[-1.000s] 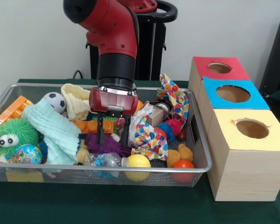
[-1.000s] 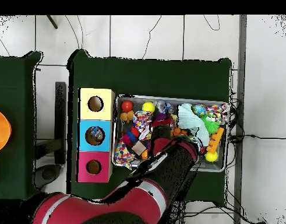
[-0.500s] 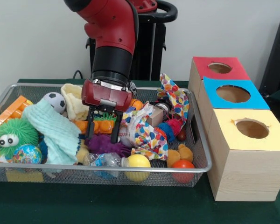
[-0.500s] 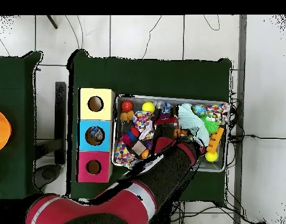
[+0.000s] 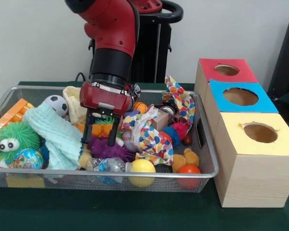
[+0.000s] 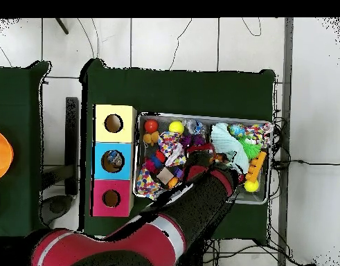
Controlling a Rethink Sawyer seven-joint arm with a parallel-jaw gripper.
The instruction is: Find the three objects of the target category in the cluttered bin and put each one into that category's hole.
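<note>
My gripper [image 5: 100, 138] hangs open inside the wire bin [image 5: 204, 139], its fingers [image 5: 86, 134] straddling an orange toy [image 5: 100, 129] just above a purple spiky toy [image 5: 107, 149]. Nothing is held. A yellow ball [image 5: 142, 166] and a red ball [image 5: 188, 169] lie at the bin's front; a small soccer ball [image 5: 56, 104] sits at the back left. Three boxes stand to the right, with red [image 5: 226, 70], blue [image 5: 240, 96] and yellow [image 5: 260, 133] holed tops. In the overhead view my arm [image 6: 200, 201] covers the gripper.
A pale blue cloth [image 5: 58, 134], a cream cloth [image 5: 76, 102] and a dotted cloth [image 5: 153, 137] lie over the clutter. A green fuzzy toy [image 5: 12, 139], a globe ball [image 5: 28, 159], orange blocks [image 5: 9, 115] and a clear bottle [image 5: 106, 164] fill the left and front.
In the front view the open gripper has slid leftward, from over the dotted cloth's edge to over the orange and purple toys. The objects have not moved.
</note>
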